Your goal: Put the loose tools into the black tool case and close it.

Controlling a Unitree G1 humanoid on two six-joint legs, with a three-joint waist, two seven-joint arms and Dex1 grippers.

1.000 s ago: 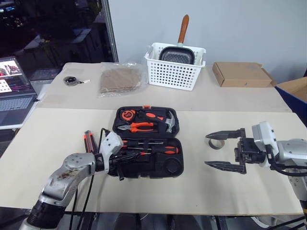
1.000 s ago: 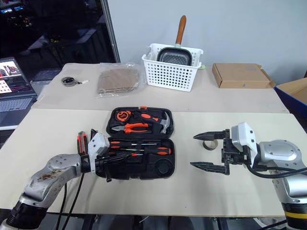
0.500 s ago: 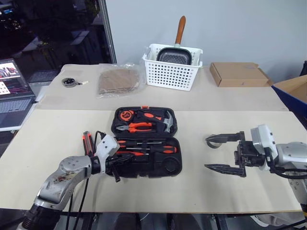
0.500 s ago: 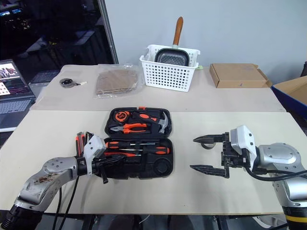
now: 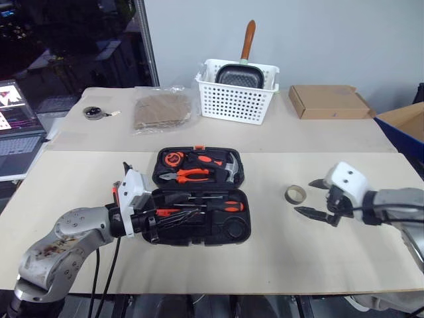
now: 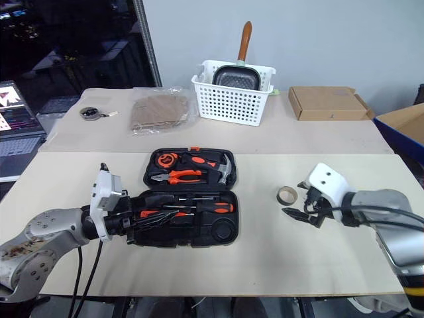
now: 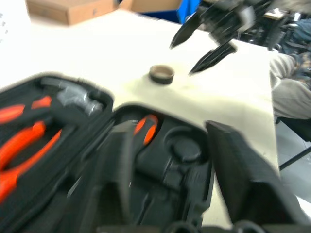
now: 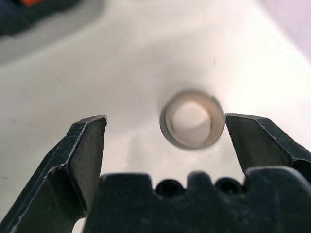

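While the right hand [image 8: 165, 145] gapes — tape roll [image 8: 192, 119] lies just beyond its fingertips.

You see bright, even light on the pale flat table [image 5: 199, 265]. The open black plastic tool case [image 7: 146, 184] looks smeared and blurry up close.

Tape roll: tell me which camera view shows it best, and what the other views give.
The right wrist view: the tape roll lies large just beyond the open right gripper's fingertips, untouched. Both eye views show it small on the table, right of the black tool case. The left wrist view shows it distant and blurred.
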